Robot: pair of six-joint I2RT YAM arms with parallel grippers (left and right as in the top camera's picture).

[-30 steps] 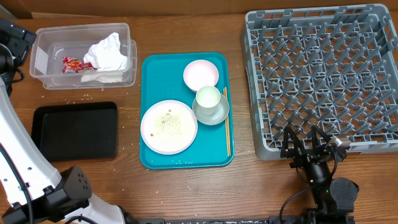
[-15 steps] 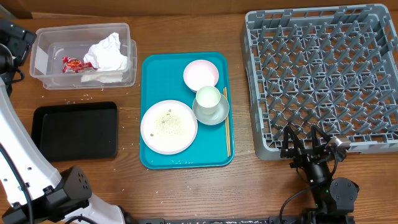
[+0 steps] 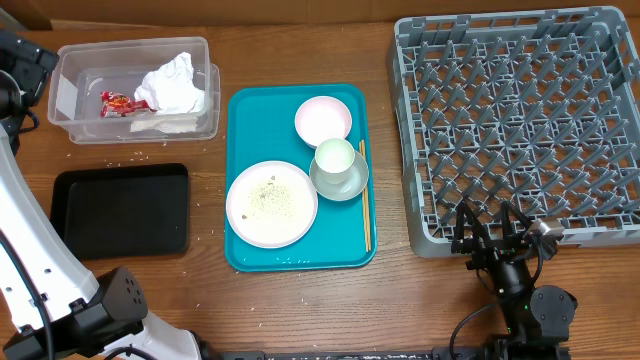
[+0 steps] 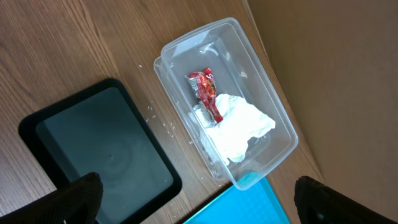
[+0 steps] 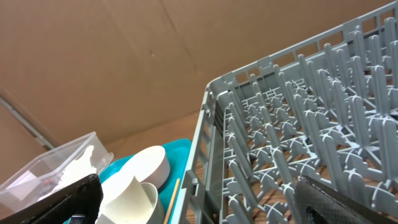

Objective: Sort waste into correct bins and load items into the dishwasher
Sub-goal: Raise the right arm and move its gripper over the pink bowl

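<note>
Crumpled white napkins (image 3: 172, 84) and a red-and-white wrapper (image 3: 117, 102) lie in the clear tub (image 3: 65, 95). The black tray (image 3: 120, 210) sits in front of it. Rice grains (image 3: 268, 196) dot the large white plate (image 3: 295, 215); more grains (image 3: 130, 158) lie loose on the wood. The pink bowl (image 3: 323, 120), grey-green bowl (image 3: 352, 183) with the white cup (image 3: 334, 157) in it, and chopsticks (image 3: 365, 210) rest on the teal tray. The dish rack (image 3: 520, 120) holds nothing. My left gripper (image 4: 198, 196) hangs open above tub and black tray. My right gripper (image 3: 490, 228) is open at the rack's near-left corner.
The teal serving tray (image 3: 250, 120) lies between the bins and the rack. Cardboard walls (image 5: 124, 56) stand behind the table. My white left arm (image 3: 20, 250) runs along the table's left edge. The right arm's base (image 3: 530, 305) is at the front edge.
</note>
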